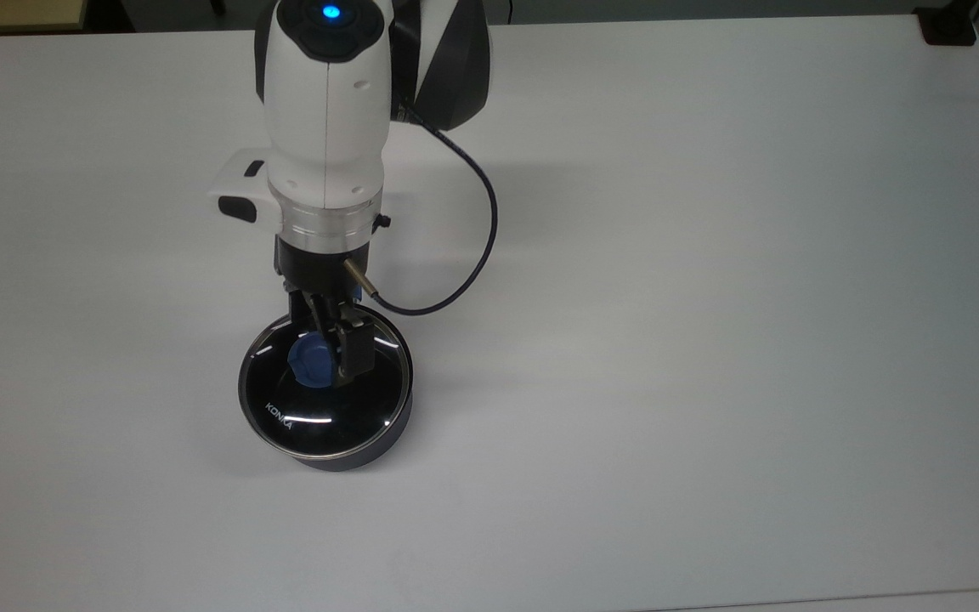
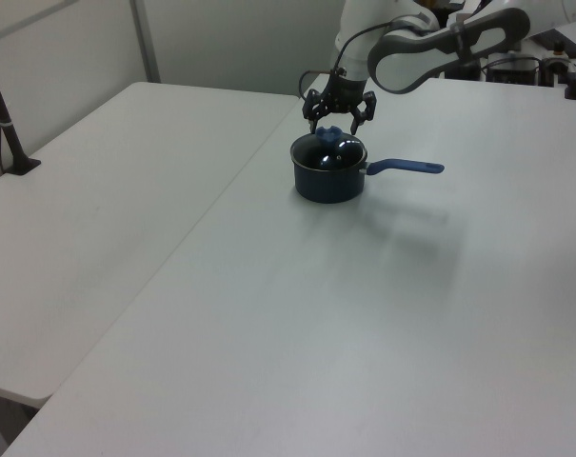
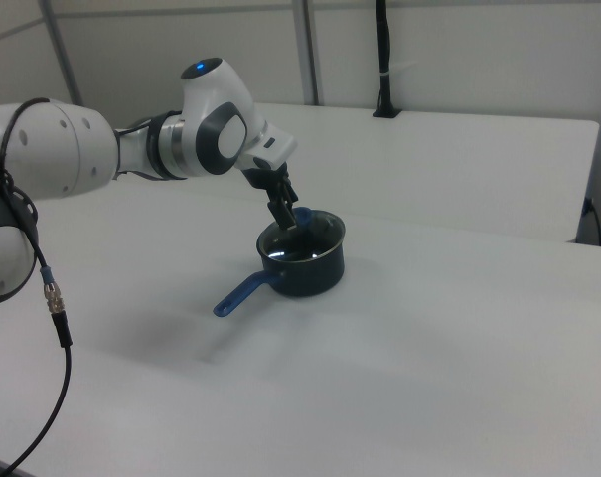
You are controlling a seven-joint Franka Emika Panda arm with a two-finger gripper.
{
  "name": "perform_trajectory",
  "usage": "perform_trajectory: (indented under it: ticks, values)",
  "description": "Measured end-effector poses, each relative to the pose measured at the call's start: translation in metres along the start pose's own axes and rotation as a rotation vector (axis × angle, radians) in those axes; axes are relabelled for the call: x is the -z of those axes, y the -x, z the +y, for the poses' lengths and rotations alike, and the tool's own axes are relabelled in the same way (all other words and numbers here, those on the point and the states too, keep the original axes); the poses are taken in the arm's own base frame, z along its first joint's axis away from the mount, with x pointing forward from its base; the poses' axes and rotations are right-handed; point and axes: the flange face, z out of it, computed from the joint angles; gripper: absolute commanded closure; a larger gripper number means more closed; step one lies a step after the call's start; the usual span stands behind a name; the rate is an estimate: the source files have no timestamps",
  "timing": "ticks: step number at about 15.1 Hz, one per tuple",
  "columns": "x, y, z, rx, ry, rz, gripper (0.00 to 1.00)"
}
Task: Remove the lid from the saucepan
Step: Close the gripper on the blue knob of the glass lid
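The wide white bench [image 1: 710,340] carries everything, and the white Franka arm [image 1: 328,119] reaches down from the upper left of the top view toward the pan. The small round dark saucepan [image 2: 327,181] sits left of centre in the top view, and its long slim blue handle [image 2: 407,168] points toward the left view's right. On it rests the round clear glass lid with a thin metal rim [image 1: 325,393], seated flat and not yet lifted. The gripper [image 1: 330,353] hangs right over the blue knob [image 1: 309,361] at the lid's centre; in the left view its black fingers [image 2: 367,101] stand spread, one to each side of the knob, not yet pinching it.

To do this step well, the fingers should likely sink until the knob's waist lies between the pads, centre on it, then close firmly. A straight vertical lift should follow, since a tilted pull could catch the rim on the pan wall and drag the light pan along.
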Motion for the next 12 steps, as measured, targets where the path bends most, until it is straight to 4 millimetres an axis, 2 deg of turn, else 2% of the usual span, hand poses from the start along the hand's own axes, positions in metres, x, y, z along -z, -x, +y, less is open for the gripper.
perform_trajectory:
  ticks: [2,4,10,12]
  values:
    - [-0.0068,-0.0030,0.0002,-0.002,-0.004,0.007,0.00]
    - [-0.0103,-0.0034,0.0002,-0.003,-0.002,0.007,0.05]
    - [-0.0101,-0.0042,-0.0001,0.012,0.005,0.023,0.32]
    - [-0.0090,-0.0045,-0.0009,0.013,0.002,0.025,0.37]
